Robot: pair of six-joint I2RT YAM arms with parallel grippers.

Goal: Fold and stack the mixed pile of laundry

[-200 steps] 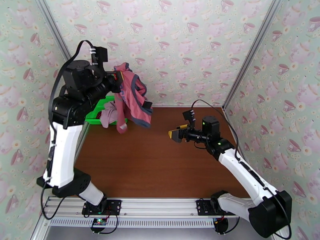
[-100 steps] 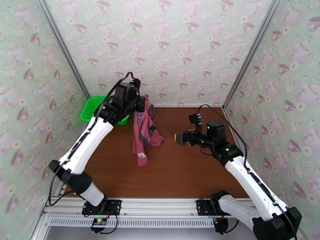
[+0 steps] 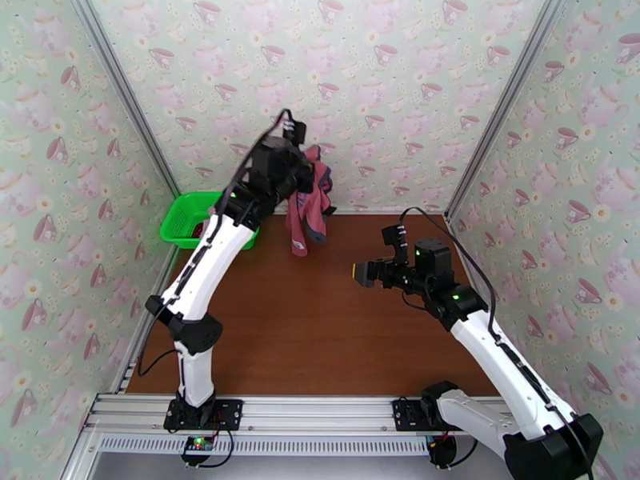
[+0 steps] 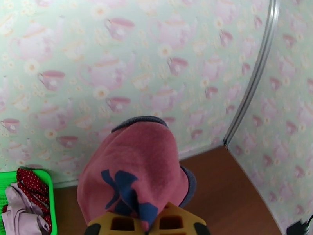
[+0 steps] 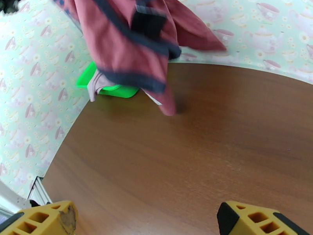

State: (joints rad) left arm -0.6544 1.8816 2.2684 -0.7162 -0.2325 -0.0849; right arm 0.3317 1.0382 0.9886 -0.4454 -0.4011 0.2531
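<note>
Above the far desk (image 3: pixel 320 338), the left claw (image 4: pixel 146 224) pinches the limp, pink tank top (image 4: pixel 137 169); the spread right claw (image 3: pixel 362 272) should catch its hem.

Table (image 3: pixel 320 338) centre open — tank top (image 3: pixel 308 218) dangles by far wall (image 3: pixel 384 90), basket (image 3: pixel 172 227) far-left.

The light is bright and even all over. My tank top (image 5: pixel 117 55) drops a soft dark shadow on the brown surface (image 5: pixel 195 153) under it. My left wrist view looks fuzzy, and the metal post (image 4: pixel 260 75) on the right looks bent there.
</note>
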